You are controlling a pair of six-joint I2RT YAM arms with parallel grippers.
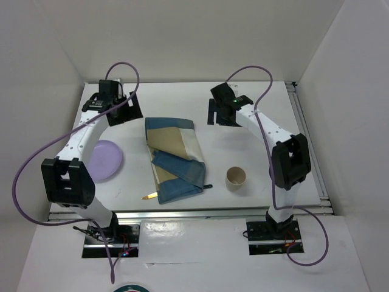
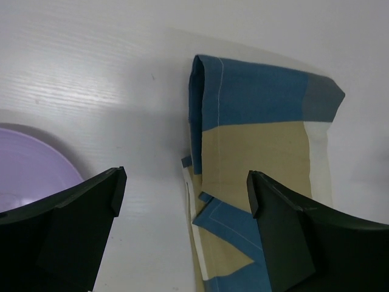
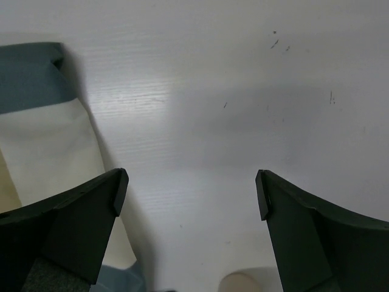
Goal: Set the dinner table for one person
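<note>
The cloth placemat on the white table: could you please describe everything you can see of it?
The placemat is soft cloth in blue, tan and cream blocks with stitched hems. It lies folded over itself on the dinner table, between the purple plate and the cup, touching neither. A yellowish tip pokes out at its near edge.

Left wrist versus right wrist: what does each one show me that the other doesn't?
Only the left wrist: the purple plate at its left edge, and most of the folded placemat, with its blue and tan layers. Only the right wrist: a pale rounded rim at the bottom edge, probably the cup. Both: part of the placemat (just its edge in the right wrist view) lying on the bare white table.
</note>
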